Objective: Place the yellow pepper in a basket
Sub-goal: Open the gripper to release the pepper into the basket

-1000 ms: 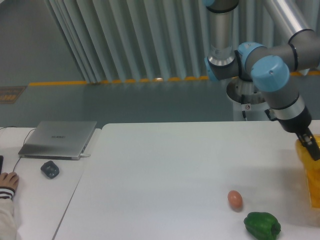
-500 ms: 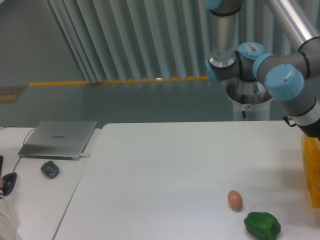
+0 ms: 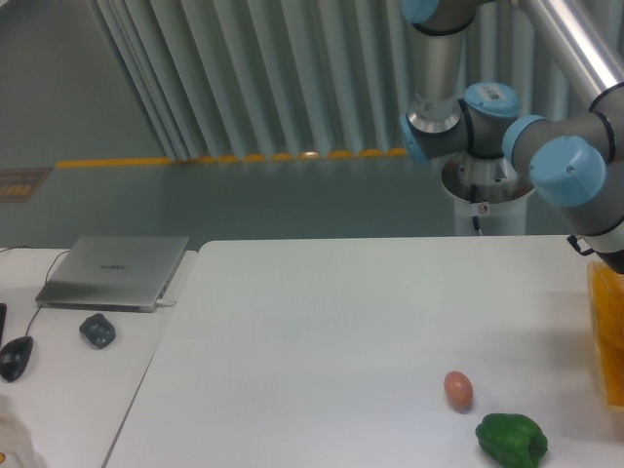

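Bench: a wide white top filling the lower half of the view, with a second white surface joined at its left
Robot arm: grey tubes with light-blue joint caps, reaching from the upper middle down to the right edge, where its wrist leaves the view
Fingers: out of view past the right edge, so whether they are open or closed cannot be told
Basket: yellow-orange mesh wall, only a strip showing at the right edge of the bench, just below the arm's wrist
Yellow pepper: not visible anywhere in the view; its place cannot be told
Laptop: silver, lid shut, on the left surface
Green pepper: dark green and glossy, on the bench near the lower right
Computer mouse: dark, at the far left edge
Egg-shaped object: orange-pink, just up-left of the green pepper, apart from it
Small dark object: in front of the laptop
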Controlling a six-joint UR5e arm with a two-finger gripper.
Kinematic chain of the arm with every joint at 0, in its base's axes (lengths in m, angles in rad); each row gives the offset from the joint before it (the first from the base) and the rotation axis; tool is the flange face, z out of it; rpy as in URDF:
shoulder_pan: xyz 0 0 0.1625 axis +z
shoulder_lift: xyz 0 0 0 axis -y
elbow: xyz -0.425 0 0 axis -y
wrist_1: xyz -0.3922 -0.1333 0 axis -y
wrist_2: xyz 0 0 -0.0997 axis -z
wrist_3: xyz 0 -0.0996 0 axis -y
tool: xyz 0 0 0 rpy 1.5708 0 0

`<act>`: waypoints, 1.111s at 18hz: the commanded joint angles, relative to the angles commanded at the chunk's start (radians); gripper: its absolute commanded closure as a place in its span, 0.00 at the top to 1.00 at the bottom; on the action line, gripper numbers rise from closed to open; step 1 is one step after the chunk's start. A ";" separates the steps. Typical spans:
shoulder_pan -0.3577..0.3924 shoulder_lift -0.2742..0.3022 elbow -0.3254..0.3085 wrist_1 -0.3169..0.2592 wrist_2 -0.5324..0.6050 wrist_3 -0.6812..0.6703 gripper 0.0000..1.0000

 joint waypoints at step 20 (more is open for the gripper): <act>-0.063 0.051 0.000 -0.132 -0.517 -0.218 1.00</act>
